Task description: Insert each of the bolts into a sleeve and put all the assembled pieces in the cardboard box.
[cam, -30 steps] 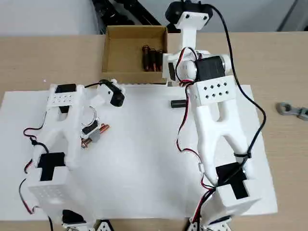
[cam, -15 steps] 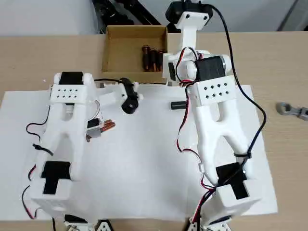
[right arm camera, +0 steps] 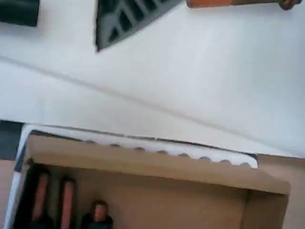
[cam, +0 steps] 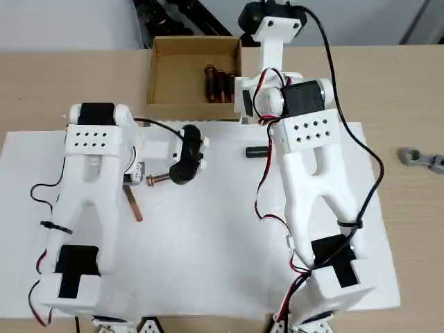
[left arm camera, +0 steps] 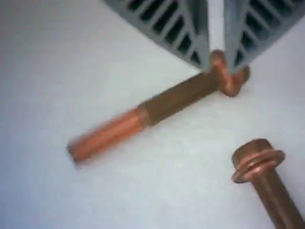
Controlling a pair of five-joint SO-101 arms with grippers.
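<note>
Swinging toward mid-frame, the left tool (left arm camera: 217, 58) now pinches one bolt (left arm camera: 152, 107) by its head; the sleeve (cam: 255, 150) comes next.

The left pincer (left arm camera: 217, 55) grips the head of one bolt (left arm camera: 143, 114), which lies flat on the table (cam: 388, 76). A second bolt (left arm camera: 267, 186) lies just beside the pincer, to its right. A sleeve (cam: 255, 150) lies well apart to the pincer's right. Beyond the pincer, the cardboard box (cam: 166, 69) holds assembled pieces (cam: 218, 83).

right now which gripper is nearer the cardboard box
Right. The right gripper sits at the cardboard box, by its near right corner; the left gripper is farther, over the white sheet, shut on a bolt.
</note>
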